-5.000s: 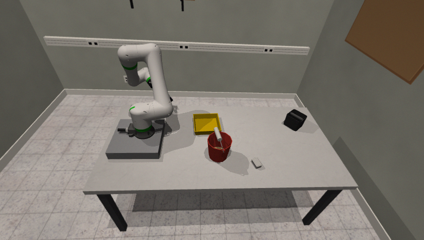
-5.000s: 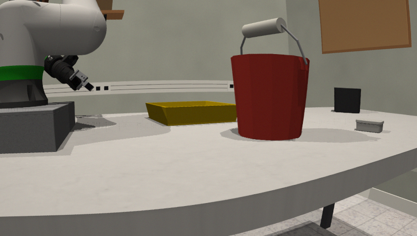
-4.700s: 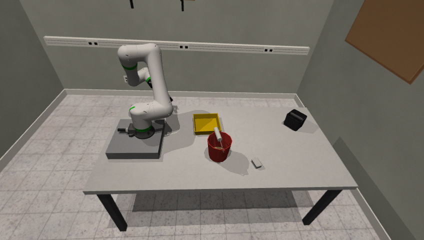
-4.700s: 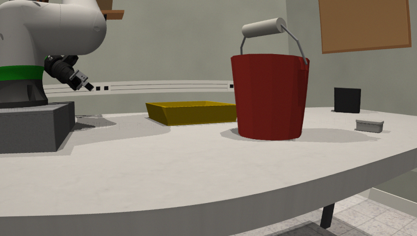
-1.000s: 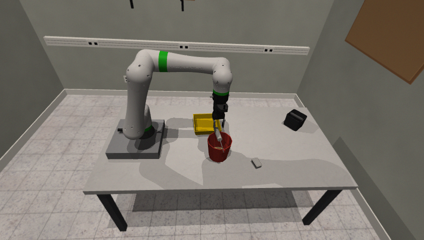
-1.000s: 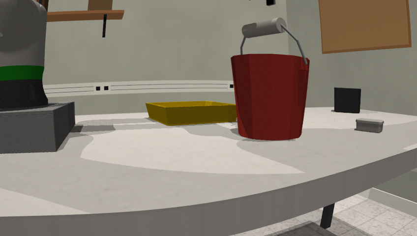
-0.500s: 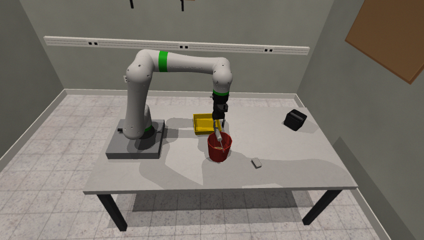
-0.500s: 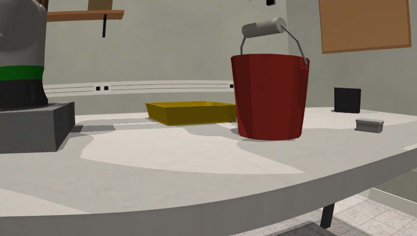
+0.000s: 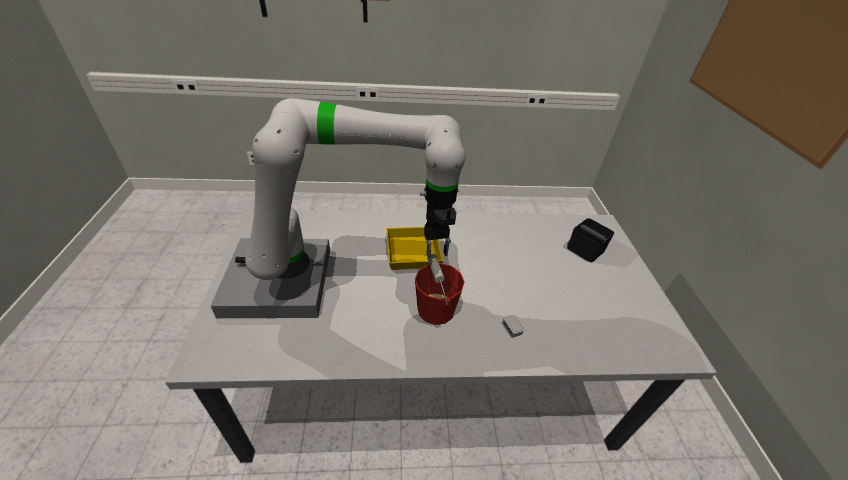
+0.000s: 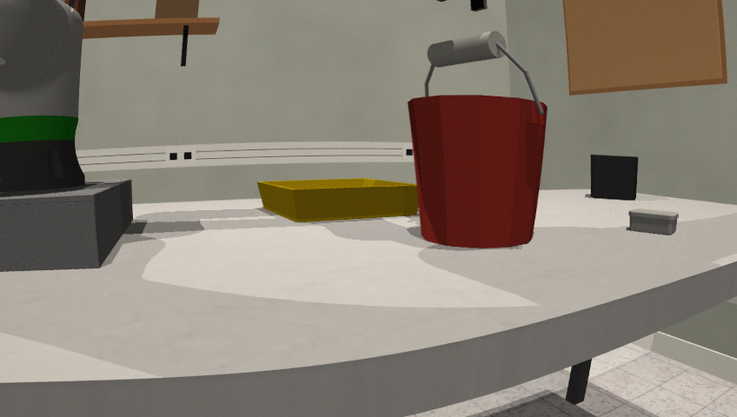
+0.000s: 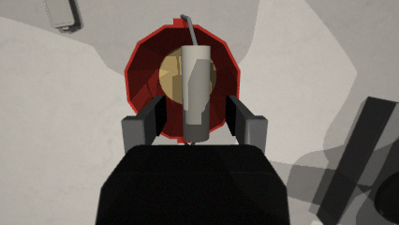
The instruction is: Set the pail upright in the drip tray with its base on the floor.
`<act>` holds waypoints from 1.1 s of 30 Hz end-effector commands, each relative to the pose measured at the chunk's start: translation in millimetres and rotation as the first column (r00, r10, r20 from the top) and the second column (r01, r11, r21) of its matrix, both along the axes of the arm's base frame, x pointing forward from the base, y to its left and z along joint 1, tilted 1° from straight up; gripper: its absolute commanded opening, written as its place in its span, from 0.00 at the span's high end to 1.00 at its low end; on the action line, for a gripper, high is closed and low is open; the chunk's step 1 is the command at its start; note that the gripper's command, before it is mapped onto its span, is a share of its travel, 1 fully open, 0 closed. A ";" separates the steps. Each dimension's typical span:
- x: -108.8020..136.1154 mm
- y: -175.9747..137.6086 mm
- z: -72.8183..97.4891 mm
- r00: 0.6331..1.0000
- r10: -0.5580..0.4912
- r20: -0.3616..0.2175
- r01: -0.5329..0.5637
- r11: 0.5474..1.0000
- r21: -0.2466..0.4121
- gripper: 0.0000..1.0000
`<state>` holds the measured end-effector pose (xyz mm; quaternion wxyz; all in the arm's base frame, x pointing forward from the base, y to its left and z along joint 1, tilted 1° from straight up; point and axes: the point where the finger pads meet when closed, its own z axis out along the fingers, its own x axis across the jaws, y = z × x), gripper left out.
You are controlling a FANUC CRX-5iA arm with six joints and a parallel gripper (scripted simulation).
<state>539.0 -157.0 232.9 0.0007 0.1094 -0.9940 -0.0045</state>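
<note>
Green-grey walls, tiled floor, pale worktop (image 9: 571, 344) (image 10: 258, 335) under it all. Pail (image 9: 437, 306) (image 10: 478, 170) (image 11: 224, 51) stands upright on the worktop, just in front of the tray (image 9: 407, 265) (image 10: 346, 203), not in it. Hand (image 9: 438, 248) (image 11: 196, 108) is above the pail, fingers wide apart, nothing clamped; in the wrist view the grip (image 9: 437, 270) (image 10: 465, 49) (image 11: 196, 94) lies between the fingers' lines, touching neither. Handling, my guess: walls stiff, plastic-like, not fragile; weight moderate, maybe more with whatever is inside. Something tan and round (image 11: 170, 77) shows at the bottom, contents or a base, can't tell. Best hold: middle of the grip, fingers square across it. Grip looks smooth, may slip or roll if pinched off-centre, and the pail could swing on its wire, so lift straight and slow, let it settle, then lower into the tray. Base looks likely to fit, but needs centring or it may catch the rim. Looks: deep red, faceted sides, wider at the top, tapering to the base; thin grey wire handle standing up, light grey cylinder on it. Task at the start, next is lowering and closing on the grip.

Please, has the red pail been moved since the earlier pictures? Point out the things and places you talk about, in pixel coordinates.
No. The red pail (image 9: 437, 306) (image 10: 478, 170) (image 11: 137, 61) stands at the same place, in front of the yellow tray (image 9: 406, 265) (image 10: 341, 203).
</note>
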 end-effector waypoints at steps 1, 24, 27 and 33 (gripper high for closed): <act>0.3 -0.2 -0.5 1.000 0.000 0.002 0.000 1.000 -0.001 0.00; 0.6 0.0 -34.7 1.000 0.000 0.002 0.000 1.000 -0.001 0.00; 0.6 0.1 -42.1 1.000 0.000 0.002 0.000 1.000 -0.001 0.00; 0.7 0.2 -56.5 1.000 0.000 0.002 0.000 1.000 -0.001 0.00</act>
